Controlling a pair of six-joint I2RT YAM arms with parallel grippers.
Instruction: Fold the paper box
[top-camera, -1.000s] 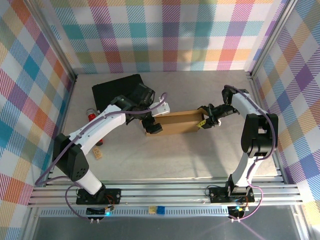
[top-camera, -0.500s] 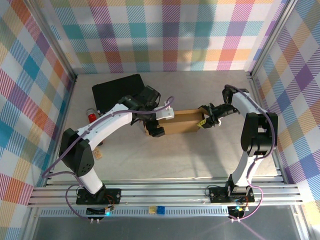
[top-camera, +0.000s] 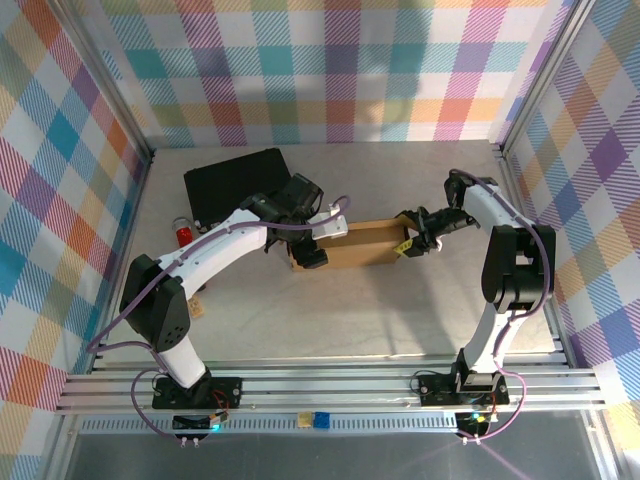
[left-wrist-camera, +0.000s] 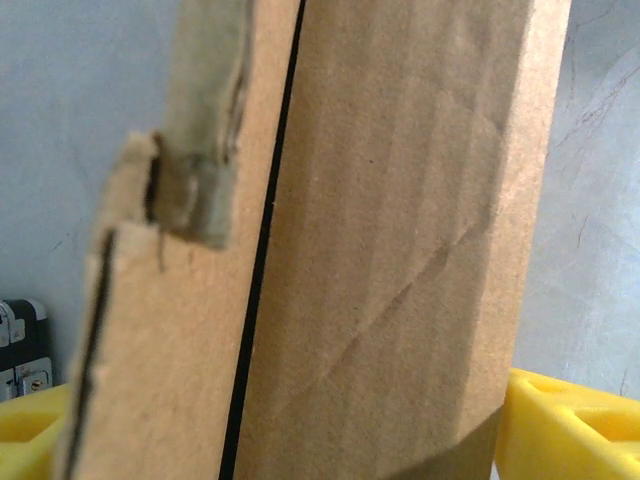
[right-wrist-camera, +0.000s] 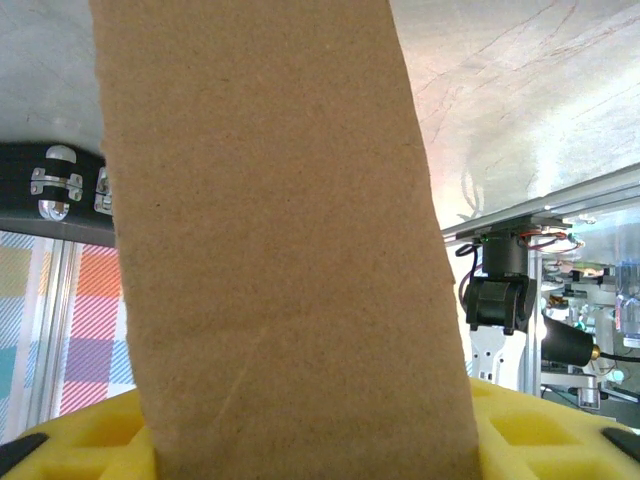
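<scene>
The top camera is looking down over the worktop (top-camera: 350, 320) while both wrist cameras are peering closely at its paper box (top-camera: 355, 243).

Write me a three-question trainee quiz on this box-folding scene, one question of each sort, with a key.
1. True or false: the paper box lies on top of the black case.
2. In the top view, where on the box is the right pincer? A: its left end. B: its right end. C: the middle of its near side.
3. In the left wrist view, what colour are the fingers of the left pincer?

Key: 1 false, as the box lies on the table, nearer the arms than the case. 2 B. 3 yellow.
</scene>
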